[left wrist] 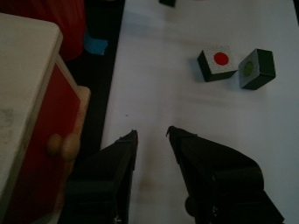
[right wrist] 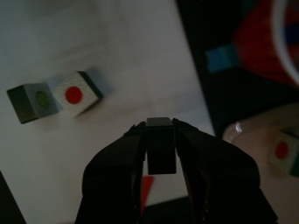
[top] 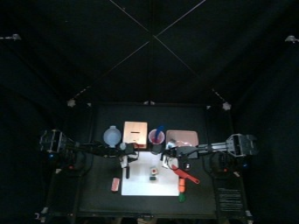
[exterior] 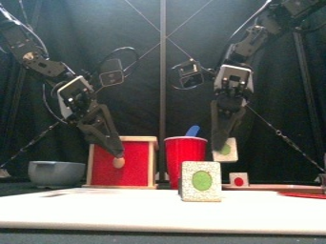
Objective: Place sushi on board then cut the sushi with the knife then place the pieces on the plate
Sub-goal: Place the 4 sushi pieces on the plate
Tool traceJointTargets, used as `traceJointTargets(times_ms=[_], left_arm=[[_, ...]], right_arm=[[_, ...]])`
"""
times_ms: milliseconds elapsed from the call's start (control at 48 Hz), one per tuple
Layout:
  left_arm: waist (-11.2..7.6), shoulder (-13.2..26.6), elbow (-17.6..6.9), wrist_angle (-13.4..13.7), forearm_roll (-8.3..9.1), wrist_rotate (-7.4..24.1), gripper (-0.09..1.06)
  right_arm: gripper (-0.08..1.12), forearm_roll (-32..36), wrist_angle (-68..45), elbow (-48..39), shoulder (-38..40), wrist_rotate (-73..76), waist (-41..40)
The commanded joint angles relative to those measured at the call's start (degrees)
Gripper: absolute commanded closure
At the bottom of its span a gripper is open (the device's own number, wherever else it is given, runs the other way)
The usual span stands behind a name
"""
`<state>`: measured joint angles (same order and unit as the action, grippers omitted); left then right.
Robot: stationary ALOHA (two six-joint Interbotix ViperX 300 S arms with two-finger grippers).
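Blue-grey bowl (exterior: pixel 53 172) sits far left on the desk. Left claw (exterior: pixel 117 152) has its jaws slightly apart and empty, low in front of the wooden box (exterior: pixel 140 167). Red cup (exterior: pixel 186 157) holds the blue knife (exterior: pixel 193 131). On the white cutting board (exterior: pixel 128 205) stand a green-centred sushi piece (exterior: pixel 200 181) and a red-dot sushi piece (exterior: pixel 238 178), just beside each other. Right claw (exterior: pixel 227 148) is clamped on a third sushi piece (right wrist: pixel 162 144), above the board. Red knife (top: pixel 184 178) lies on the board's right side. Pink tray (top: pixel 181 136) is back right.

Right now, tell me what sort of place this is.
Probably a robot test booth staged as a toy kitchen: black curtains all round, two robot arms, and sushi pieces on a white board.
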<state>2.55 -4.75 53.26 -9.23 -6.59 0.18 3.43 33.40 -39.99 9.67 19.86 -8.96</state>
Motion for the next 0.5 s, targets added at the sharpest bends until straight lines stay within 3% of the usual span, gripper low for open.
traceJointTargets(times_ms=[21,188,396,500], left_arm=[[0.18,-0.3,-0.7,-0.2,0.0,0.0,0.22],[0.35,-0.3,-0.6,-0.2,0.0,-0.1,0.22],[0.7,-0.1,-1.0,-0.2,0.0,-0.1,0.22],[0.7,0.0,-1.1,-0.2,0.0,-0.1,0.22]], right_arm=[[0.43,0.7,0.6,-3.7,5.9,1.2,-4.8],[0.43,3.0,0.3,-9.1,8.8,1.5,-10.4],[0.41,4.4,-4.4,-12.2,5.5,1.1,-14.7],[0.35,5.1,-6.2,-13.0,3.9,1.1,-16.3]])
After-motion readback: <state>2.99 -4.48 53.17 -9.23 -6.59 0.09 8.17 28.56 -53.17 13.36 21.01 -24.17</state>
